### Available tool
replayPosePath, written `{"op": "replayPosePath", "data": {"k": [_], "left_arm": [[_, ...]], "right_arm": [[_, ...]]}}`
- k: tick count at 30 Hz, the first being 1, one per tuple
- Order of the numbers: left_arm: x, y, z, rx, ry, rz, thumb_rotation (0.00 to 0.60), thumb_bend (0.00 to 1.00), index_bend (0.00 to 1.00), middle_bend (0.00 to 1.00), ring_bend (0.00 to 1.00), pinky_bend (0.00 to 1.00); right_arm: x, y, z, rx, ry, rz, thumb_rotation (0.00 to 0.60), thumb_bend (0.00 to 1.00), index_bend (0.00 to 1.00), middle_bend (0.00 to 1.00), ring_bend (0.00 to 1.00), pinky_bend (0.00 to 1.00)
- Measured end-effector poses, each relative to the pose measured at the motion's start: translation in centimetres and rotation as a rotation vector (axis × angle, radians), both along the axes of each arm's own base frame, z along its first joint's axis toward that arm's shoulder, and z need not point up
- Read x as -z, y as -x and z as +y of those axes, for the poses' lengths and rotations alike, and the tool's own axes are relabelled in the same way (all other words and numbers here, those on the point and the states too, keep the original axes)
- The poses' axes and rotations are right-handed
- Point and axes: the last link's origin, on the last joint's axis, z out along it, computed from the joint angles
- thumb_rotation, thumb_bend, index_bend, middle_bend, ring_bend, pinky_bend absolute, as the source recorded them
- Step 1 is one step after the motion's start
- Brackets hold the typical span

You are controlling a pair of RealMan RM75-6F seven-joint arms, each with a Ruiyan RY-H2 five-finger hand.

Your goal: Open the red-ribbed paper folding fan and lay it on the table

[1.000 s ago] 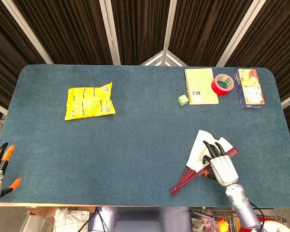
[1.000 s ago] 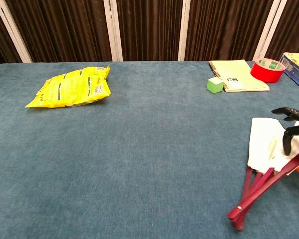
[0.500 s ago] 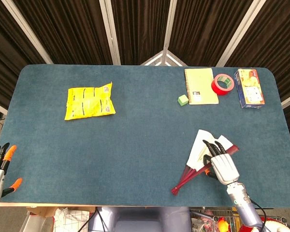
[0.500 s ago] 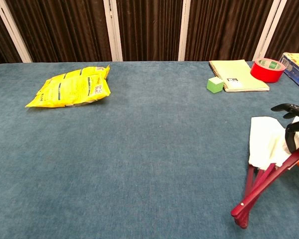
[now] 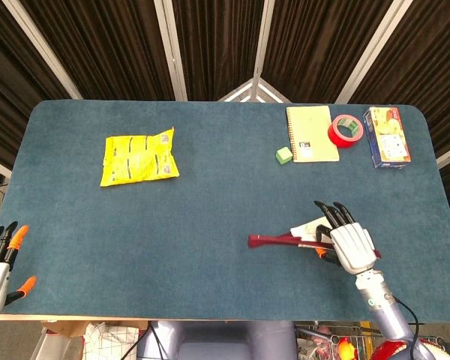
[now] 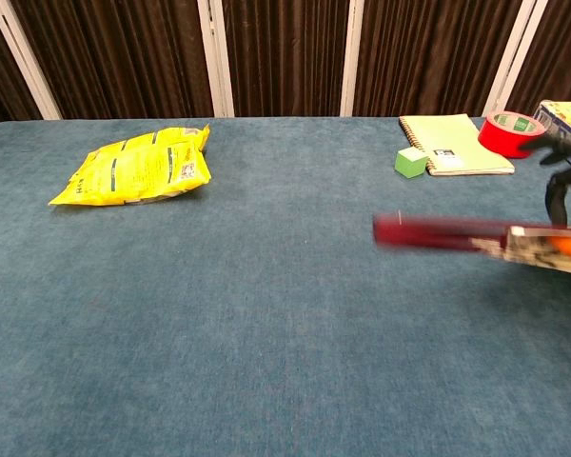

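Observation:
The red-ribbed paper fan [image 5: 285, 240] is nearly folded, its red ribs pointing left and a little white paper showing by my right hand [image 5: 349, 244]. That hand grips the fan's right end, with the orange thumb tip under it. In the chest view the fan [image 6: 447, 234] is motion-blurred and hangs level above the table, and the right hand [image 6: 563, 171] sits at the right edge. My left hand [image 5: 0, 259] is at the table's front left corner, with fingers spread and nothing in it.
A yellow snack bag [image 5: 139, 156] lies at the left. At the back right are a yellow notebook [image 5: 311, 133], a green cube [image 5: 284, 155], a red tape roll [image 5: 345, 130] and a blue box [image 5: 386, 136].
The fan lay partly spread on the table with its ribs toward the front left. It has since swung up off the table, nearly folded, with the ribs pointing left. The right hand moved back slightly.

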Motion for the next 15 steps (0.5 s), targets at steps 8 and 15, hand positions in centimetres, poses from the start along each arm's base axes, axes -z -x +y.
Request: {"op": "replayPosePath", "data": {"k": [8,15], "left_arm": [[0.9,-0.1,1.4,0.04,0.05,0.001,0.6,0.28,0.08,0.0,0.0,0.0],[2.0,0.2,3.1,0.067,0.123,-0.032,0.6,0.28,0.08,0.0,0.0,0.0]], "right_arm": [[-2.4,-2.4,-3.1,-0.059,-0.02,0.031,0.6,0.41,0.67,0.13,0.19,0.13],[-3.6,-5.0,-5.2,-0.091,-0.053,0.075,0.6,0.41,0.68,0.13,0.19,0.13]]}}
